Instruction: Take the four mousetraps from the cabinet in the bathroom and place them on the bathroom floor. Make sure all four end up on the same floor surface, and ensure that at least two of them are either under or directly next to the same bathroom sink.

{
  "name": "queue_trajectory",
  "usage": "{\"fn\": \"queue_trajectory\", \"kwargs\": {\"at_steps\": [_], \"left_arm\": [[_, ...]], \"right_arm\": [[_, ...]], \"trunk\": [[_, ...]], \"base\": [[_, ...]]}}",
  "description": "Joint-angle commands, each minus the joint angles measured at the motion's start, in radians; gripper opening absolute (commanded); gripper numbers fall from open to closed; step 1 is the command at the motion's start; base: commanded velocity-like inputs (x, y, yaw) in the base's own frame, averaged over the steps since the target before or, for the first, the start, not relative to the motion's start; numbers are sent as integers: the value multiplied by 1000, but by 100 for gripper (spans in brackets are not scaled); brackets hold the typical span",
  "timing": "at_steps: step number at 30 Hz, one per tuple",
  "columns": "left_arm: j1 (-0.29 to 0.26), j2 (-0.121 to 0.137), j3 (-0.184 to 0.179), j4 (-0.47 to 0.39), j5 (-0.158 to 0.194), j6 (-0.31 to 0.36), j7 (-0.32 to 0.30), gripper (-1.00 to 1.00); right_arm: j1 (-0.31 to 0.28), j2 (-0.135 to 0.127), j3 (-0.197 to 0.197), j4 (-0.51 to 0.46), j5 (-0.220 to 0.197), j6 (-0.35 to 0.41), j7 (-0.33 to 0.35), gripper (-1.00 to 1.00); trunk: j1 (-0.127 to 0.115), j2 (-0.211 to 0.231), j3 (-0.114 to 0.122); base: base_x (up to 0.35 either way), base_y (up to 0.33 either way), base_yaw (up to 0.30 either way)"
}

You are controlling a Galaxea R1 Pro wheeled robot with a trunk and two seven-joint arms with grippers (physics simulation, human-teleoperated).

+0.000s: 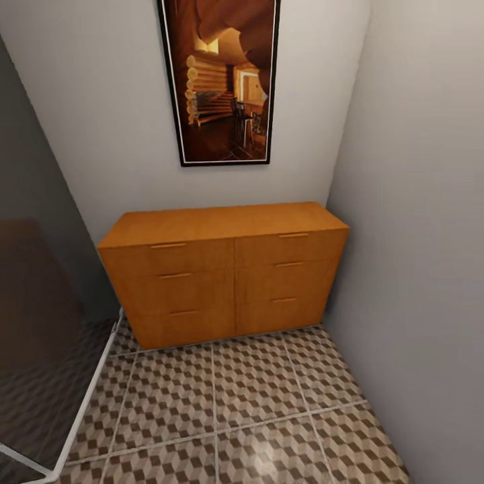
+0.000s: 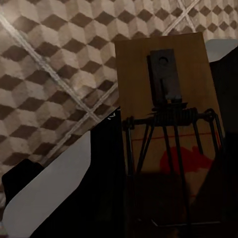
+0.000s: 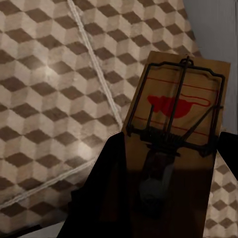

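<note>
While each tool holds a mousetrap (image 2: 166, 99), cabinet (image 1: 225, 269) drawers sit closed.

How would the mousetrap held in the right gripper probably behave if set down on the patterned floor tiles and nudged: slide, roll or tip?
The mousetrap is a flat wooden board, so it would probably slide, not roll. Its low, wide shape makes tipping unlikely. The thin wire frame on top looks bendable, so a push there may distort it.

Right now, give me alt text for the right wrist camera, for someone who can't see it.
A wooden mousetrap with a black wire spring bar and a red printed mark is held close to the camera in the right gripper, its dark fingers beside the trap's near end. Behind it lies the bathroom floor, tiled in a brown-and-beige cube pattern with pale grout lines.
</note>
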Motion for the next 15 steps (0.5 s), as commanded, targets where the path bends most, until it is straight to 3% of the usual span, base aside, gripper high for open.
{"fn": "queue_trajectory", "kwargs": {"at_steps": [1, 6, 9, 15], "left_arm": [[0, 1, -8, 1, 4, -7, 1, -100], [0, 7, -7, 3, 4, -8, 1, -100], [0, 12, -5, 3, 5, -7, 1, -100], [0, 12, -5, 3, 5, -7, 2, -100]], "right_arm": [[0, 1, 8, 1, -10, -4, -2, -100], [4, 1, 8, 0, -9, -4, -2, -100], [4, 1, 8, -1, -9, -4, -2, -100], [4, 1, 8, -1, -9, -4, -2, -100]], "trunk": [[0, 0, 0], [0, 0, 1], [0, 0, 2], [0, 0, 2]], "base": [[0, 0, -292], [0, 0, -238], [-48, 33, -41], [-206, 161, -4]]}}
